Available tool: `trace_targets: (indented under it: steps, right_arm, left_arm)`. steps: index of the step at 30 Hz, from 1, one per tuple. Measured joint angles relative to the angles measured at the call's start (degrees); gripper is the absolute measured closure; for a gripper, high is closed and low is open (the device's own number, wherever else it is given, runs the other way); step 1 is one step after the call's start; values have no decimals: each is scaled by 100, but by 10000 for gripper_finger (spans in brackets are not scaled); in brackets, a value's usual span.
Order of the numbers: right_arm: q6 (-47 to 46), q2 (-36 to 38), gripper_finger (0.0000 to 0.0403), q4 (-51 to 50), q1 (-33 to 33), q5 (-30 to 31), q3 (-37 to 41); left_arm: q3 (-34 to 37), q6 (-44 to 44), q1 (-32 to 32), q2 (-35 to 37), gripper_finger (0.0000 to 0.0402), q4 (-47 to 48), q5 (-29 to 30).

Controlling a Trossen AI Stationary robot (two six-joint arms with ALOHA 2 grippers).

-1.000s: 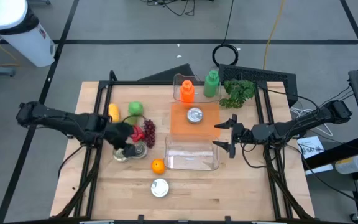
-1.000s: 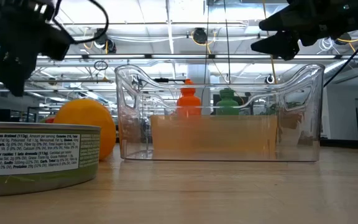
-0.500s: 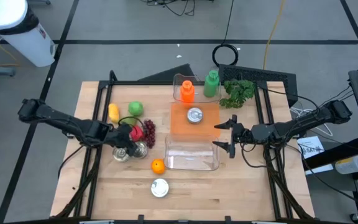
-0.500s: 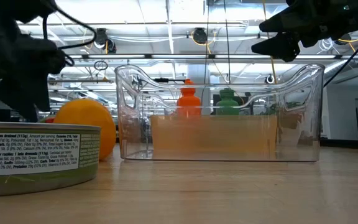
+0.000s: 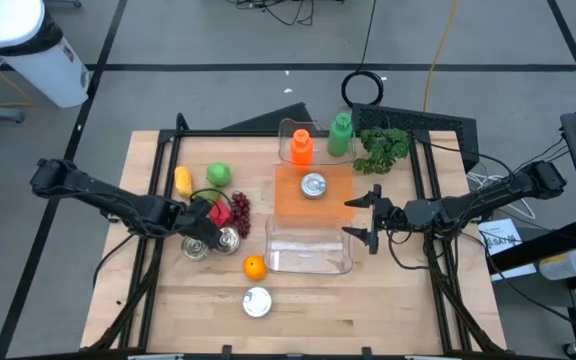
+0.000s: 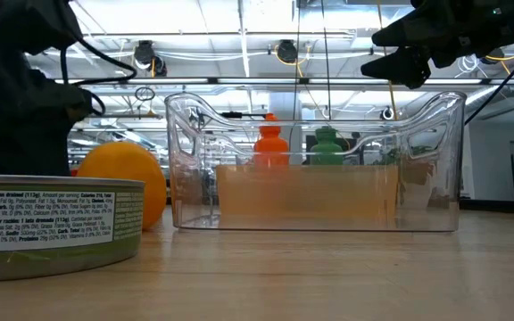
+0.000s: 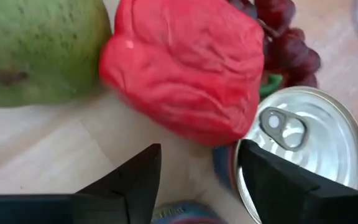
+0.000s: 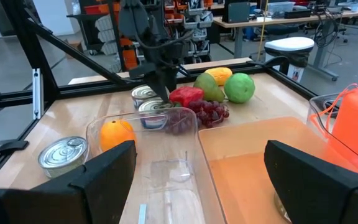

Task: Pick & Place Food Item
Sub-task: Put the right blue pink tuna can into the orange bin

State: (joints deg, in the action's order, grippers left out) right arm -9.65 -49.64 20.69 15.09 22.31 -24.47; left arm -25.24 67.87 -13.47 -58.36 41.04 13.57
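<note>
The left tool [image 5: 200, 226] is hanging low over the bench [image 5: 398, 310], its two dark fingers [image 7: 135, 180] standing apart with nothing between them, one beside the red pepper [image 7: 188, 68] and the other at the rim of an upright tin can [image 7: 300, 155]. The pepper is sitting on the bench, touching a green fruit [image 7: 36, 53] on one side and a bunch of dark grapes [image 7: 284, 37] on the other. The right tool [image 5: 366, 218] is waiting with fingers spread wide, empty, beside the clear bin [image 5: 308, 250] and the orange tray [image 5: 313, 190]. An orange [image 5: 255, 267] is lying near the bin's corner, with another tin can [image 5: 257, 302] closer to the bench's edge.
</note>
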Motion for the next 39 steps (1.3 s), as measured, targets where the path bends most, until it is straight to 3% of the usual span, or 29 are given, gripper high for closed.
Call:
trace_targets:
  steps: [6, 10, 18, 24, 32, 39]
  right_arm:
    - [2, 1, 67, 0, 0, 2, 0]
    - [4, -1, 67, -1, 0, 7, 1]
    - [-6, -1, 67, 15, 0, 13, 13]
    - [-11, -1, 67, 0, 0, 11, 13]
    - [-13, -1, 67, -2, 0, 11, 13]
    - [-7, -1, 67, -16, 0, 11, 13]
  left_arm:
    - [58, 397, 8, -201, 199, 347, 232]
    - [97, 776, 4, -402, 225, 822, -100]
    - [88, 414, 2, -644, 277, 637, 2]
    - [-35, 159, 11, -361, 288, 550, 186]
    - [-471, 152, -25, 801, 213, 813, 439]
    - [-489, 119, -137, 1221, 113, -29, 176]
